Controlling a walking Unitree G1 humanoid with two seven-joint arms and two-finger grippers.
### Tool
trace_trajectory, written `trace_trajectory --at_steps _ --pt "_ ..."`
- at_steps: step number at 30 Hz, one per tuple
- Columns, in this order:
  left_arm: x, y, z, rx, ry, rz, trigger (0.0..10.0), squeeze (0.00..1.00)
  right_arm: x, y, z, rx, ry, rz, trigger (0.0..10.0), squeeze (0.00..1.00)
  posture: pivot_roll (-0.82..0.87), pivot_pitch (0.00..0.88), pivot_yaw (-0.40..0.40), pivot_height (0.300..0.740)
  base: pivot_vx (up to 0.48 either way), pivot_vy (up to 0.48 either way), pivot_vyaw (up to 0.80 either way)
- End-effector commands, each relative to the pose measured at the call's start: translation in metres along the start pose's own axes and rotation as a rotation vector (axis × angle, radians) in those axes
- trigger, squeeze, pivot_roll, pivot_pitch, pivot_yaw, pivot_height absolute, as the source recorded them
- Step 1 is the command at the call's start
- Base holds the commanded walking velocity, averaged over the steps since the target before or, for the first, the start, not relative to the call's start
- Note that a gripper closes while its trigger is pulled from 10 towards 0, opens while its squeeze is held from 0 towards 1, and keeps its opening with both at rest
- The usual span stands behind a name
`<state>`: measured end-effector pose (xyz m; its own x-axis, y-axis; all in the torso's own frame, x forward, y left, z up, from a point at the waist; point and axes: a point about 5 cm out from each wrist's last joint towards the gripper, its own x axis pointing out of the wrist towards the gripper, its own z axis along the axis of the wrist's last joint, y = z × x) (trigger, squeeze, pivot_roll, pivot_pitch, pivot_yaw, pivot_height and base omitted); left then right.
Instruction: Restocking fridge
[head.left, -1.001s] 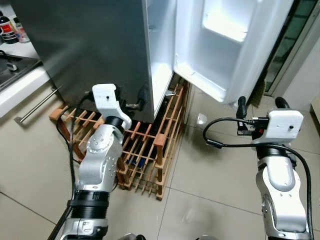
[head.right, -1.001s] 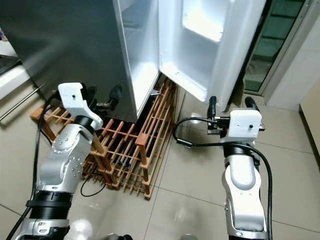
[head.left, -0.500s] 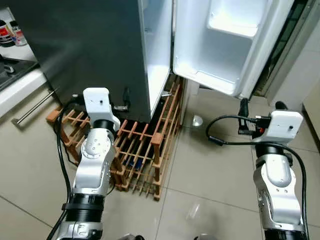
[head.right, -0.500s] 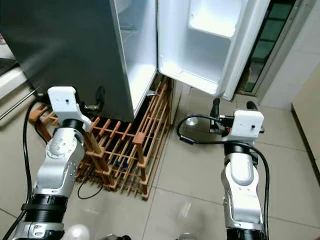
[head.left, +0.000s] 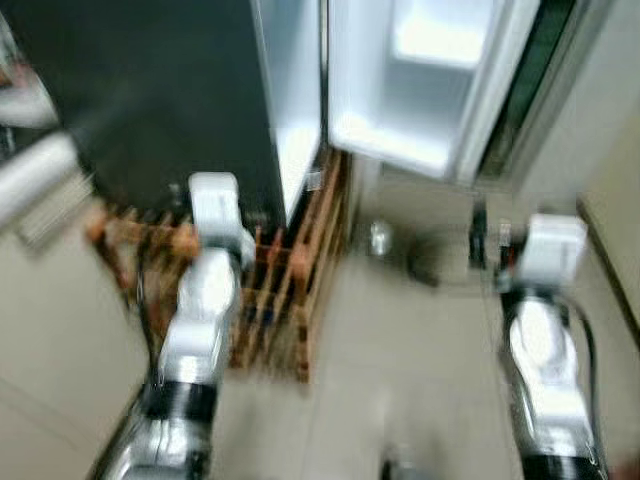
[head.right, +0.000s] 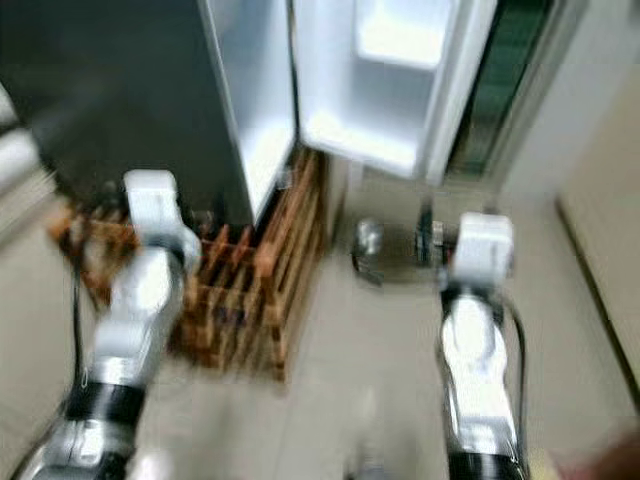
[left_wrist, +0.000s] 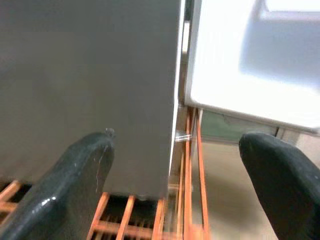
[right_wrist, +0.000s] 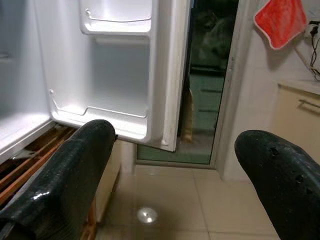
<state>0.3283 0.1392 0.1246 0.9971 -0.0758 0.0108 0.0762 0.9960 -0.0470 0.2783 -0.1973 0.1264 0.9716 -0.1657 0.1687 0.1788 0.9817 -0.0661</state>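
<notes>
Whole scene has slid and gone smeary against half a second ago: that reads as the head camera moving with the robot, not the things shifting. Fridge and rack keep their places relative to each other.

Fridge (head.left: 170, 90) stands ahead and to the robot's left, dark side panel toward us, white interior lit. Fridge door (head.left: 425, 85) swung wide open, its shelves bare as far as the blur allows. Wooden rack (head.left: 285, 280) lies on the floor tiles (head.left: 390, 330) against the fridge base, slats running toward the opening.

Left gripper (left_wrist: 175, 185) held up close beside the fridge's dark side, fingers spread apart, nothing between them. Right gripper (right_wrist: 175, 175) raised over bare floor, pointed at the open door, fingers likewise parted and empty.

Key relation: the opening lies ahead, between the two arms, its long axis upright. Left arm is nearer the cabinet edge; right arm is nearer the door. No goods for stocking can be made out in either hand, so my guess is the robot is walking, not yet placing.

Right wrist view gives what the head views lose to blur: door shelves (right_wrist: 117, 20) crisp and empty, a glass doorway (right_wrist: 212, 75) behind, a red cloth (right_wrist: 282, 20) hanging on the wall.
</notes>
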Motion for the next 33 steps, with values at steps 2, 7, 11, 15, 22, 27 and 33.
trace_trajectory --at_steps 2,7,11,15,22,27,33 --pt "-0.002 0.008 -0.008 0.007 0.035 0.016 10.0 0.00 0.007 0.006 0.003 0.004 -0.020 0.020 10.0 0.09 -0.15 0.000 0.051 0.740 0.000 0.000 0.79" --pt "-0.001 0.009 -0.008 0.008 0.030 0.019 10.0 0.00 0.010 0.009 0.003 0.006 -0.022 0.035 10.0 0.09 -0.13 0.000 0.043 0.740 0.000 0.000 0.78" --pt "-0.001 0.008 -0.008 0.009 0.033 0.016 10.0 0.00 0.010 0.010 0.003 0.005 -0.023 0.040 10.0 0.09 -0.13 0.000 0.042 0.740 0.000 0.000 0.78" --pt "-0.001 0.008 -0.012 0.006 0.050 0.021 10.0 0.00 0.011 0.010 0.000 0.005 -0.019 0.047 10.0 0.09 -0.13 0.000 0.039 0.740 0.000 0.000 0.78" --pt "-0.002 0.012 -0.014 0.008 0.052 0.044 10.0 0.00 0.013 0.011 -0.001 0.010 -0.012 0.059 10.0 0.10 -0.13 0.000 0.033 0.740 0.000 0.000 0.77" --pt "-0.003 0.013 -0.011 0.035 0.034 0.069 10.0 0.00 0.015 0.014 -0.001 0.021 -0.008 0.073 10.0 0.10 -0.13 0.000 0.033 0.740 0.000 -0.096 0.75" --pt "-0.003 0.013 -0.011 0.030 0.037 0.074 10.0 0.00 0.017 0.015 0.000 0.022 -0.008 0.083 10.0 0.10 -0.13 0.000 0.033 0.740 0.000 -0.474 0.71"
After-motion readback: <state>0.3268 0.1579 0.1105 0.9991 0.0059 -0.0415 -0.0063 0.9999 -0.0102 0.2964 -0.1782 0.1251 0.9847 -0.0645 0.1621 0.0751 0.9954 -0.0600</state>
